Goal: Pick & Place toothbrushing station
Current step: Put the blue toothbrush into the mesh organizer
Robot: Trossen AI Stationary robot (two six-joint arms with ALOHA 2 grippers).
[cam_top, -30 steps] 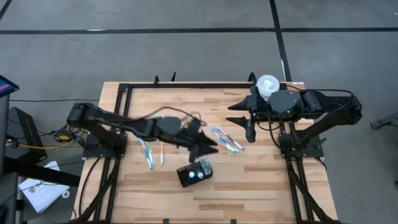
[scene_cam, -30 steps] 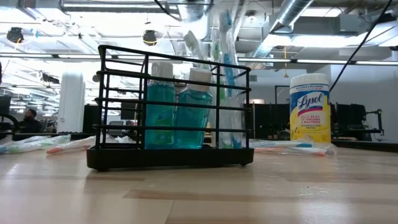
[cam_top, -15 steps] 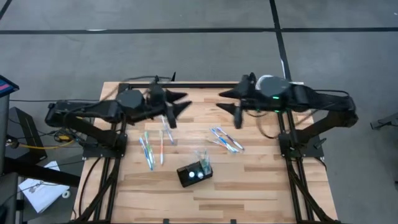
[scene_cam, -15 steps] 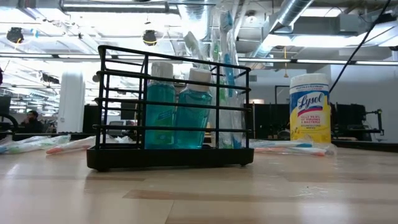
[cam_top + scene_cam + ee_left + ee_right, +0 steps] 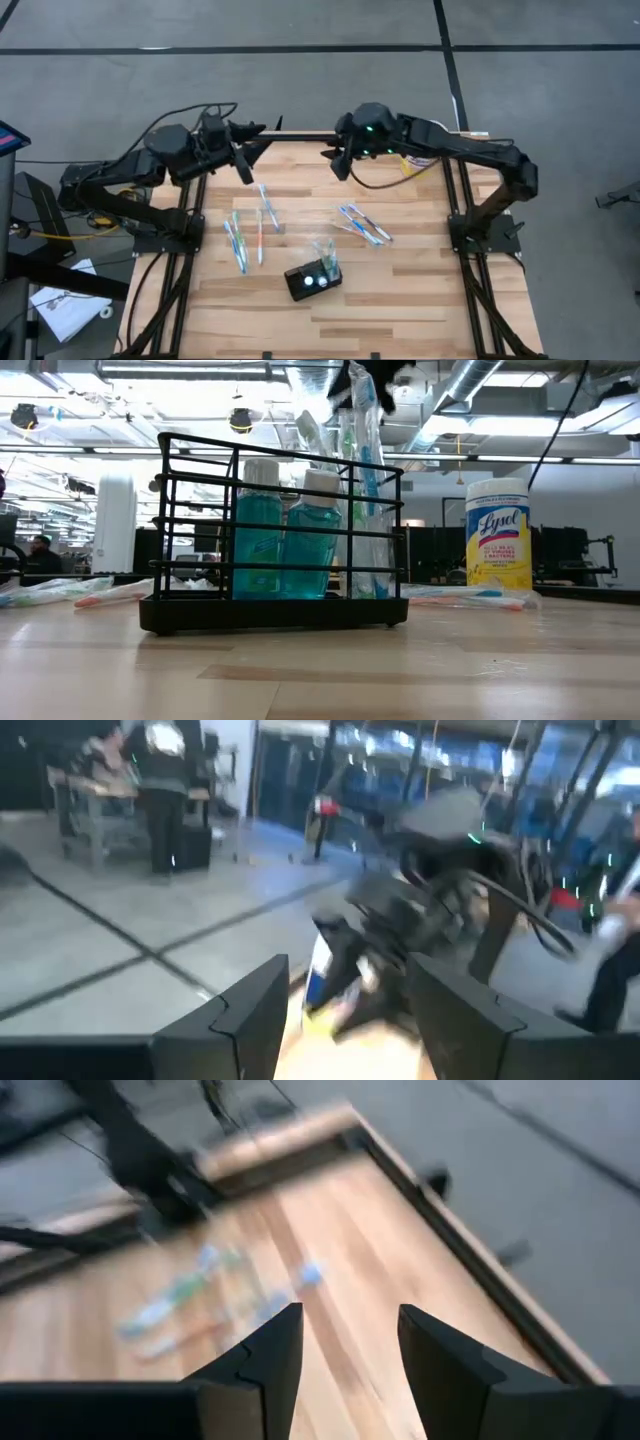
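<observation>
Your toothbrushing station (image 5: 312, 279) sits on the desk (image 5: 420, 300) toward 6 o'clock from the middle, a black wire holder with two teal bottles (image 5: 285, 540) and upright brushes inside; nothing grips it. Your left claw (image 5: 247, 160) hangs over the desk's far edge at about 11 o'clock, released with nothing between its fingers (image 5: 240, 1020). Your right claw (image 5: 338, 165) hovers at about 12 o'clock, fingers (image 5: 265, 1360) parted and empty. Loose toothbrushes (image 5: 362, 223) lie between. The wipes canister (image 5: 498, 535) stands far right
</observation>
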